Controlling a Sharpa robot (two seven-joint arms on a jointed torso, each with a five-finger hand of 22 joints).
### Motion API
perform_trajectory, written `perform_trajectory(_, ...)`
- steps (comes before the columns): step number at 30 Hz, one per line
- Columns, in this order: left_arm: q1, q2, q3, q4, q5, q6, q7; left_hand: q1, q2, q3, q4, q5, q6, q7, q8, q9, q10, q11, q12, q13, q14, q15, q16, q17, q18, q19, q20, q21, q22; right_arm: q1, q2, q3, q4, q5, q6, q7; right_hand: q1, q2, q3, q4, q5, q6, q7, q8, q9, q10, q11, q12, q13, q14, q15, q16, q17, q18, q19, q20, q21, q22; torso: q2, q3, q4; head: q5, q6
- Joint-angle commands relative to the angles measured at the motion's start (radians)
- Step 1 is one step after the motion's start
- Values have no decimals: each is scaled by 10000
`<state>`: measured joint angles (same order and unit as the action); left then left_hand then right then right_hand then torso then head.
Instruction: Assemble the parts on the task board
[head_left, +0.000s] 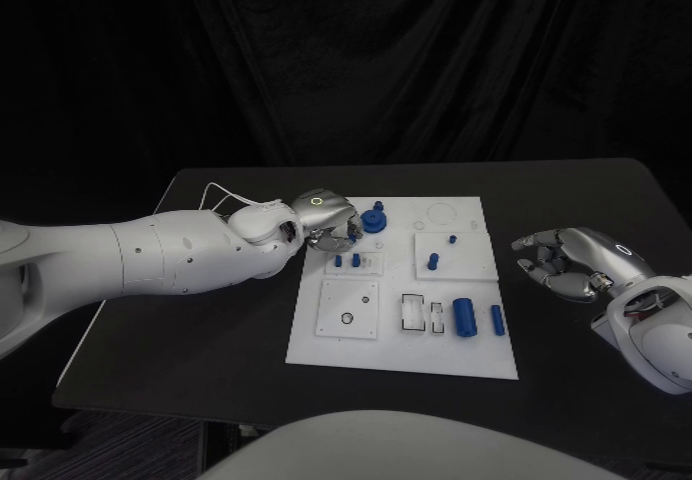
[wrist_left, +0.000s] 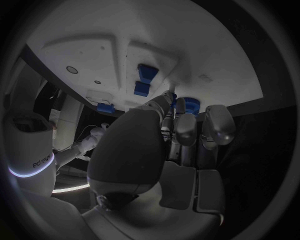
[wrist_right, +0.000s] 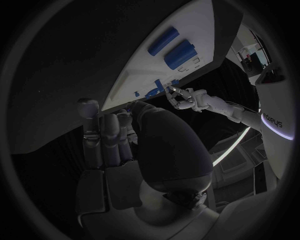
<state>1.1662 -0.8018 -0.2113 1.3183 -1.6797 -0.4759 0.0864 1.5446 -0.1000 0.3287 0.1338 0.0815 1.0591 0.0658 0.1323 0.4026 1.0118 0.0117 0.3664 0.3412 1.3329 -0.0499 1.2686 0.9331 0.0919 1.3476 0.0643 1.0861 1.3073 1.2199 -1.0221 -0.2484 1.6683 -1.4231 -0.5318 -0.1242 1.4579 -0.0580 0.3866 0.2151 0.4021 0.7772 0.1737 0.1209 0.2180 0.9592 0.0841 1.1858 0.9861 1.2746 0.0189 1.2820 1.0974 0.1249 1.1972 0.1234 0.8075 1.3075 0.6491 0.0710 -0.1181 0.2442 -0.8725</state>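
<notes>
The head camera looks obliquely down on the task board from head height. The left wrist camera sits close behind the left hand, facing past its fingertips onto the board's far left area. The right wrist camera looks past the right hand along the board's edge. All three views share the board.

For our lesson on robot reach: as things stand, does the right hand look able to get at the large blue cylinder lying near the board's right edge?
Probably yes. The right hand hovers just off the task board, empty, with nothing between it and the large blue cylinder.
</notes>
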Motion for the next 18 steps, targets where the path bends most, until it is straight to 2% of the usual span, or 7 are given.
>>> perform_trajectory(1, -63, 32, 3, -17, 7, 232, -79, 62, -60, -32, -27, -21, -11, 8, -16, -17, 3, 31, -13, -12, -50, -47, -40, -18, 58, -81, -18, -75, 1340, -24, -17, 5, 22, -29, -18, 35, -3, -64, 37, 10, 40, 69, -14, -11, -13, -33, 13, -54, -12, -48, 16, -63, -16, 204, -17, 24, -53, 688, 2, 3, -7, -2, -1)
perform_trajectory(18, -194, 6, 4, -24, 7, 331, -85, 56, -61, -31, -18, -50, -2, 8, -16, -18, -13, 37, -28, -21, -71, -43, -64, -56, 62, -95, -17, -106, 1333, -31, 3, 5, 3, -29, 10, 32, -10, -75, 59, -17, 36, 88, -8, -17, -32, -17, 21, -39, -4, -41, 23, -56, -6, 203, -7, 32, -51, 694, 0, 3, 0, 16, -1)
